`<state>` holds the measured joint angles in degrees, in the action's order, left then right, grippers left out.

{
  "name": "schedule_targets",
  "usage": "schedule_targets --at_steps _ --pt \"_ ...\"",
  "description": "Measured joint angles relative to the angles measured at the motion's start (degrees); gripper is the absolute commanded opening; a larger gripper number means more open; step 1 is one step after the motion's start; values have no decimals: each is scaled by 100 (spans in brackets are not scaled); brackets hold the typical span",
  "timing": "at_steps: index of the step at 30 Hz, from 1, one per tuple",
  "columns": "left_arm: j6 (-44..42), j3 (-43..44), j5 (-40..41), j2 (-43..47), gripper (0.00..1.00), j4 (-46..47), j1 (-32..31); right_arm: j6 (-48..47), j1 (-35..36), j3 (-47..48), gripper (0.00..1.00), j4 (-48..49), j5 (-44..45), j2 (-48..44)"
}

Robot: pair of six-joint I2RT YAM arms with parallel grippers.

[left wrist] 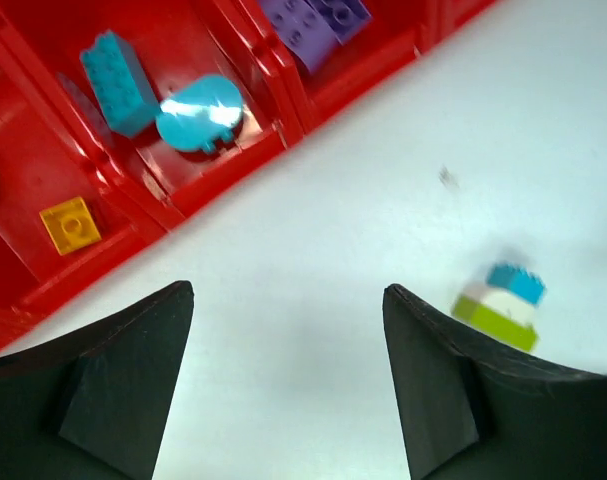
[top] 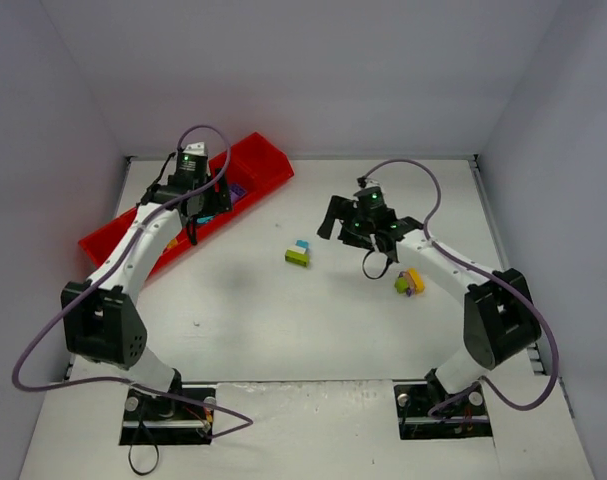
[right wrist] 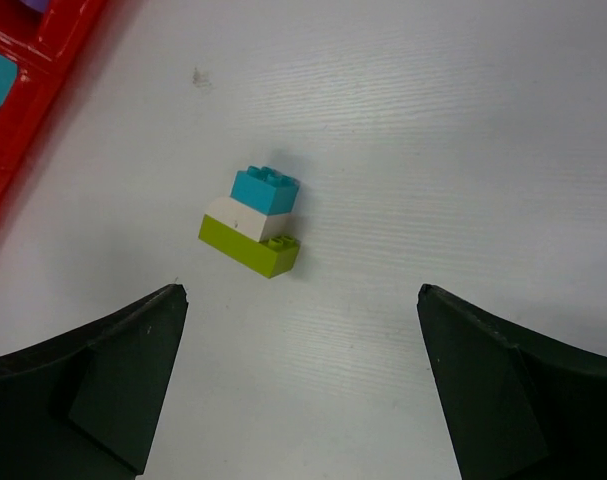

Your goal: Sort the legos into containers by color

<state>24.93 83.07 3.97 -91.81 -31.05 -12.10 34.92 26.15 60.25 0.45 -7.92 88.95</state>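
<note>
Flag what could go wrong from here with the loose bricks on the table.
1. The teal-white-lime stack in front of the open right gripper is three colours joined; dropped whole, it would likely mix colours in one compartment of the red tray.
2. The mixed cluster lies right beside the right arm and could get knocked.

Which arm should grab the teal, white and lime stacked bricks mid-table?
Right: the right gripper, open, faces the teal-white-lime brick stack head-on; the left gripper hangs by the glossy red plastic tray, stack off-side.
</note>
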Motion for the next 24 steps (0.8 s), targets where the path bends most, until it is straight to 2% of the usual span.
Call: schedule_targets --at_steps 6,8,14,24 --pt "20 -837 -345 1082 70 -330 -24 319 1099 946 100 -636 1029 774" --pt "55 -1051 -450 1329 70 -420 7 595 1650 1711 100 -1054 1528 1502" --pt "269 -1611 -911 1958 70 -605 9 949 2055 2612 99 -1703 2098 2371" --pt "420 -1838 -1244 2378 70 -621 11 1401 2142 2745 98 -2135 2306 3005"
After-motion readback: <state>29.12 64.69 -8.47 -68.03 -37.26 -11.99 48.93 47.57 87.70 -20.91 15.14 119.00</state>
